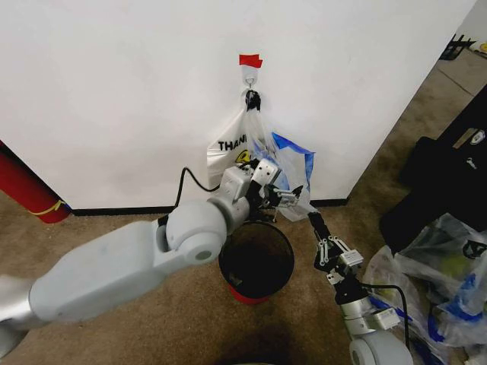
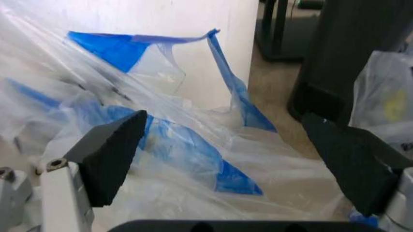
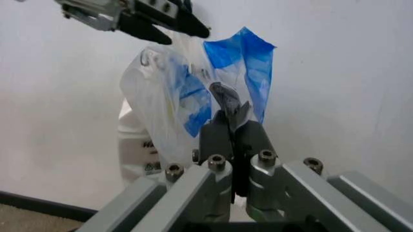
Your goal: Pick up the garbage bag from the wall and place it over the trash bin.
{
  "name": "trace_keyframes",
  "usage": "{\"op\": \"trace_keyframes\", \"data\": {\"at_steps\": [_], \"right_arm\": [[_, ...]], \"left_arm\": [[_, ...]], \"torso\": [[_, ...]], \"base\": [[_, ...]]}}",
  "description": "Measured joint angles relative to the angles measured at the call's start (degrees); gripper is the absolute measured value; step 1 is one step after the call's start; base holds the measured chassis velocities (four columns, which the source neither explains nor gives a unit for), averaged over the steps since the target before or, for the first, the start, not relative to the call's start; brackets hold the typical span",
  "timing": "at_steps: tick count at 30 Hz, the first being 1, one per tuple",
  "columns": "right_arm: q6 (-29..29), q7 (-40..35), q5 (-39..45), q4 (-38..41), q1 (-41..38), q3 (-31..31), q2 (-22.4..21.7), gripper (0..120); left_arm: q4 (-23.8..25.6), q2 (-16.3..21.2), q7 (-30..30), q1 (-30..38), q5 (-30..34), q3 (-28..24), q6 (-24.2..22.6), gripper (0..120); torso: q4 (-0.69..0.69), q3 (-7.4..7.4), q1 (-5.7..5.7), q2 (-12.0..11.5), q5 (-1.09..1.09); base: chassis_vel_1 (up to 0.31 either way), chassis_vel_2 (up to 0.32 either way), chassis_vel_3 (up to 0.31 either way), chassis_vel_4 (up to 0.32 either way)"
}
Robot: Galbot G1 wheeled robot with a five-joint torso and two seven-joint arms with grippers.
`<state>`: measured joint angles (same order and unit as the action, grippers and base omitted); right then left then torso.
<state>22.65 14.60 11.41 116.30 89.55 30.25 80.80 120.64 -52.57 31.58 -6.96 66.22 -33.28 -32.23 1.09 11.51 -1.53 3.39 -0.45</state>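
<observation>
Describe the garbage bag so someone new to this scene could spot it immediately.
On the white wall, below the red tape strip, a metal hook holds two plastic bags above the black trash bin. The garbage bag is the translucent one with blue patches, not the whiter "THANK" bag beside it.

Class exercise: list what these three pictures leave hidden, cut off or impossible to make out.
- Part of the lettering on the white bag: head view, covered by the garbage bag.
- Far rim of the trash bin: head view, behind the left gripper.
- Whether the right gripper, jaws together, pinches plastic: right wrist view, the jaws hide it.
</observation>
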Motion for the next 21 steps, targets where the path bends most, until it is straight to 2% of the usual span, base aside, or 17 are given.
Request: {"op": "trace_keyframes", "data": {"at_steps": [7, 16, 21], "right_arm": [[0.6, 0.2, -0.2, 0.1, 0.5, 0.2, 0.3, 0], [1.0, 0.6, 0.9, 1.0, 1.6, 1.2, -0.6, 0], [0.7, 0.6, 1.6, 1.6, 1.9, 1.5, -1.1, 0]], "left_arm": [[-2.6, -3.5, 1.8, 4.8, 5.3, -3.3, -1.0, 90], [-7.9, -6.9, 4.1, 6.6, 2.0, -7.6, -4.4, 89], [-10.2, -6.7, 6.5, 6.3, 0.4, -8.3, -7.5, 73]], "torso": [[0.01, 0.0, 0.0, 0.0, 0.01], [0.02, 0.0, 0.0, 0.0, 0.01], [0.0, 0.0, 0.0, 0.0, -0.01]], "base": [[0.0, 0.0, 0.0, 0.0], [0.0, 0.0, 0.0, 0.0], [0.0, 0.0, 0.0, 0.0]]}}
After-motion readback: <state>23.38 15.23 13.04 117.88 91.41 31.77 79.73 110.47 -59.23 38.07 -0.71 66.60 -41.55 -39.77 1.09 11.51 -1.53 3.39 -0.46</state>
